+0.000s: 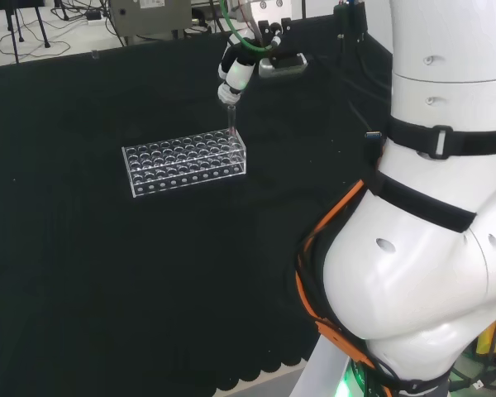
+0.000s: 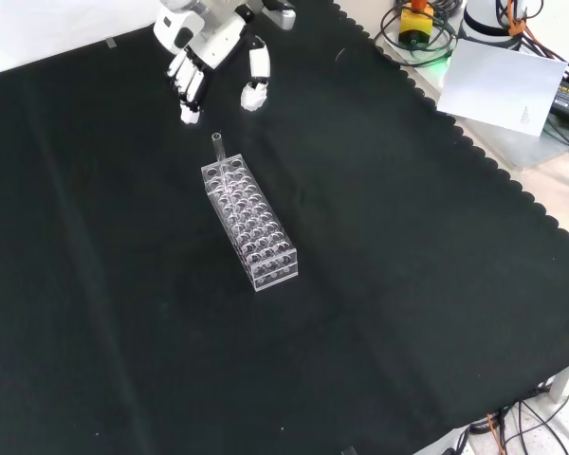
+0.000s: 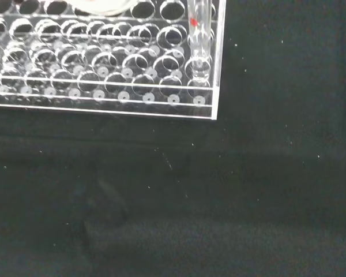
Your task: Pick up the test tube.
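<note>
You have not yet picked up the tube: it stands upright in the middle hole of the rack's end row, while your hand hangs just beyond it, fingers relaxed, grasping nothing.

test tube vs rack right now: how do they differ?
The clear glass test tube stands upright, a thin cylinder; the clear plastic rack is a long, low box lying on the black cloth. The test tube rises above the rack's top, at the rack's end nearest the robot hand. The rack's other holes look empty. Both are transparent.
</note>
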You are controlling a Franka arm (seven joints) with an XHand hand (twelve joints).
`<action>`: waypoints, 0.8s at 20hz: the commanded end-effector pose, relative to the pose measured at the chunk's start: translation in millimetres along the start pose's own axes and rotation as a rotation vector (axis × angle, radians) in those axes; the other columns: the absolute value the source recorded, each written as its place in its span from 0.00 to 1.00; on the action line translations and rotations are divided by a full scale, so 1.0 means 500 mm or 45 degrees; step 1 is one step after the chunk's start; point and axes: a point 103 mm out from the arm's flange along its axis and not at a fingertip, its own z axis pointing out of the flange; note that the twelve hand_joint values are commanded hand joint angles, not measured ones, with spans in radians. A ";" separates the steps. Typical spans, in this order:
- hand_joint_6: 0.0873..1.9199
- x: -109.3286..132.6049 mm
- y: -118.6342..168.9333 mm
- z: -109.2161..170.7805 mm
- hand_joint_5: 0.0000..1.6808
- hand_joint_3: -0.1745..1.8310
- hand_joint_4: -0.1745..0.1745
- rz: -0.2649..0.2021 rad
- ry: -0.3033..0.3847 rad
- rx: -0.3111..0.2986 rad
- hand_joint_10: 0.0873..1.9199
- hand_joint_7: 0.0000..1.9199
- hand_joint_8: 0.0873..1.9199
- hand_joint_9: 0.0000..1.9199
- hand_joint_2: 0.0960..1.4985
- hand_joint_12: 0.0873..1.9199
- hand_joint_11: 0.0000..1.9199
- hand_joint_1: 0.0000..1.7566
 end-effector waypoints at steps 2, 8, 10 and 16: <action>0.00 -0.012 0.032 0.024 0.19 0.38 0.06 0.017 0.007 0.050 0.50 0.13 0.49 0.14 0.47 0.79 0.03 0.47; 0.01 -0.018 0.060 0.039 0.23 0.39 0.03 0.030 0.037 0.066 0.48 0.17 0.49 0.17 0.45 0.78 0.06 0.49; 0.02 -0.017 0.070 0.043 0.24 0.40 0.01 0.028 0.043 0.070 0.48 0.19 0.49 0.19 0.45 0.77 0.07 0.50; 0.16 -0.010 0.096 0.049 0.23 0.43 0.00 0.017 0.035 0.089 0.46 0.26 0.48 0.23 0.43 0.76 0.10 0.51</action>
